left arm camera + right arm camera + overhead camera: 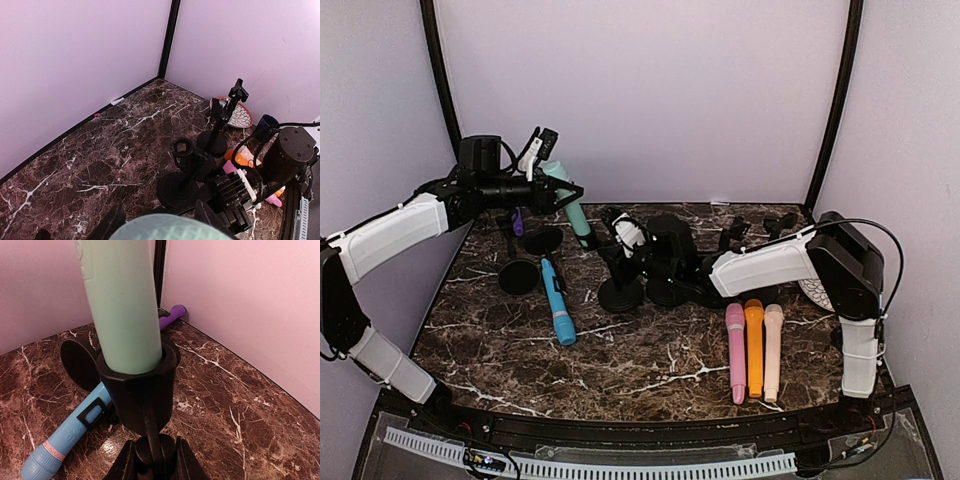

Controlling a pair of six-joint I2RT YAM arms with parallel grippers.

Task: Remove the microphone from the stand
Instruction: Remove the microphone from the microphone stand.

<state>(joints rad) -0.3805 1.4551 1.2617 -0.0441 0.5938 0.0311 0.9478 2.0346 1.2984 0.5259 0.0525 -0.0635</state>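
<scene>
Veined brown marble tabletop (650, 365), lilac walls (640, 90); left gripper (558, 190) clamps the mint microphone (577, 221), right gripper (155, 462) pinches the black stand (145, 390) by its stem.

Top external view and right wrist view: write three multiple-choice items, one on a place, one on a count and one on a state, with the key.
1. The blue microphone lies
A. on the table, left of centre
B. leaning on the back wall
C. upright in a holder

2. Microphones lying side by side at the front right:
A. two
B. three
C. five

3. The mint-green microphone is
A. flat on the marble
B. seated in the clip of the stand
C. hanging from a cable

Key:
1 A, it rests flat on the marble top.
2 B, the pink microphone, orange microphone and cream microphone lie there together.
3 B, the right wrist view shows its body standing in the black clip.
</scene>
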